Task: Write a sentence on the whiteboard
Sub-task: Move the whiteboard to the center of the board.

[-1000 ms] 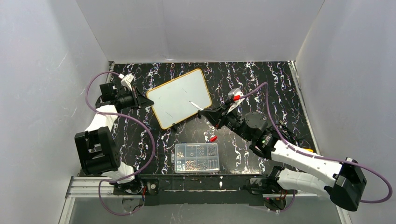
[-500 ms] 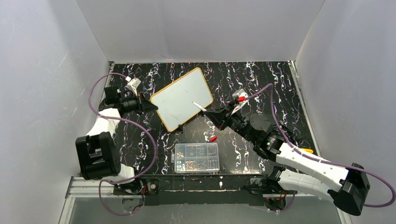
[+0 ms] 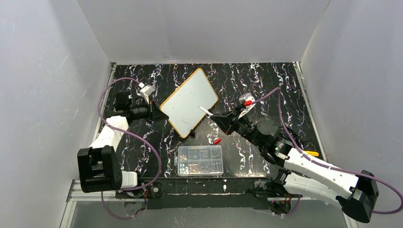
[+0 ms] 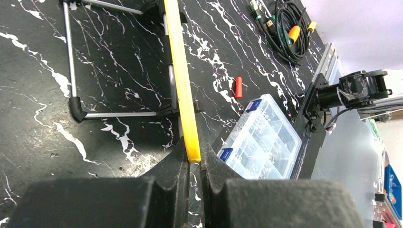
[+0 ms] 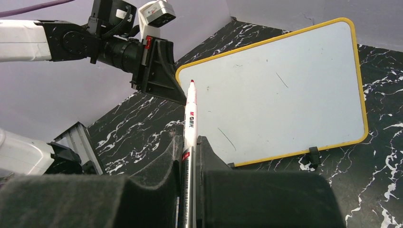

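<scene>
**A:** How far along is the sentence?

**B:** Not begun, as I judge it. The whiteboard (image 3: 189,102) shows a few faint stray strokes and no red words, so all the writing is left.

**A:** Is the board secured?

**B:** Yes. My left gripper (image 4: 192,159) is clamped on its yellow rim at a corner, one finger on each side of the edge. The board runs straight ahead from those fingers, propped up at a tilt.

**A:** And the pen?

**B:** My right gripper (image 5: 189,142) is closed around the marker (image 5: 190,116). The barrel sits between the fingers and the bare red tip points out past them. The board's face is just ahead of that tip, but I cannot tell whether they touch. The red cap (image 3: 216,141) lies on the table (image 3: 266,80) beneath my right gripper, near the clear box (image 3: 200,160).

**A:** How are your arms set?

**B:** The left arm is folded at the elbow, with the wrist level and aimed sideways at the board's corner. The right arm is stretched out high toward the board, with the wrist angled across it.
</scene>
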Controlling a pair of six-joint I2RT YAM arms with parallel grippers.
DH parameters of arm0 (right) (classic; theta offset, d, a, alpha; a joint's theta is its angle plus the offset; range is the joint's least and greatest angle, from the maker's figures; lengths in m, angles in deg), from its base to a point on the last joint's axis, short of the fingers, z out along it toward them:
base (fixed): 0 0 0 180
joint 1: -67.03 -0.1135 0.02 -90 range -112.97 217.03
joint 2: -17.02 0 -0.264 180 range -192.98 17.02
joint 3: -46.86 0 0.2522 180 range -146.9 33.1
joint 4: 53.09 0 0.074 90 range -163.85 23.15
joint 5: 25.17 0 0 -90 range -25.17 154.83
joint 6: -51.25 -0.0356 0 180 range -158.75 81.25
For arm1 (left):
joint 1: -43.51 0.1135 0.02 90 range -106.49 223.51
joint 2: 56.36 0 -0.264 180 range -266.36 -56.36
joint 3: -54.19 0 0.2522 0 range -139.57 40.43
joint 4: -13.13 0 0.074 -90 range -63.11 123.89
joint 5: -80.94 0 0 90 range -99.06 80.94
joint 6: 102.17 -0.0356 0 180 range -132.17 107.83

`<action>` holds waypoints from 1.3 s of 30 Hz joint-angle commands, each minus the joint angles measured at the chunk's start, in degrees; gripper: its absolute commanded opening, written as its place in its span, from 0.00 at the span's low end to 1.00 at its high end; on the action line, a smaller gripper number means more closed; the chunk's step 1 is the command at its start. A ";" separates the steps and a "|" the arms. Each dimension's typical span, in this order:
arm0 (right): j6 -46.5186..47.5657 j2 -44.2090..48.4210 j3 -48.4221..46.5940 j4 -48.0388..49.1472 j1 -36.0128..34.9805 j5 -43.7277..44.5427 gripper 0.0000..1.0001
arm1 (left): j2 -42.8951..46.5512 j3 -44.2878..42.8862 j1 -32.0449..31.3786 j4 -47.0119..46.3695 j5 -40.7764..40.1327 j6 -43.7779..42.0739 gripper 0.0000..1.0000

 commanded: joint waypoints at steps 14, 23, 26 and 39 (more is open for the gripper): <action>0.76 -0.23 0.15 0.80 -0.39 0.79 0.01 | 5.79 0.06 -0.83 3.14 -3.67 5.46 0.56; 1.09 -1.54 -0.78 -0.25 -0.38 0.74 0.01 | 1.82 -5.54 0.55 -0.21 -2.47 7.86 0.71; 0.91 -2.21 -1.25 0.00 -0.39 0.47 0.01 | -1.76 -8.55 0.60 -0.22 -0.44 7.77 0.68; 0.15 -3.74 -1.25 -0.33 -0.39 0.65 0.01 | -7.79 -13.94 -1.54 2.73 1.70 6.66 0.41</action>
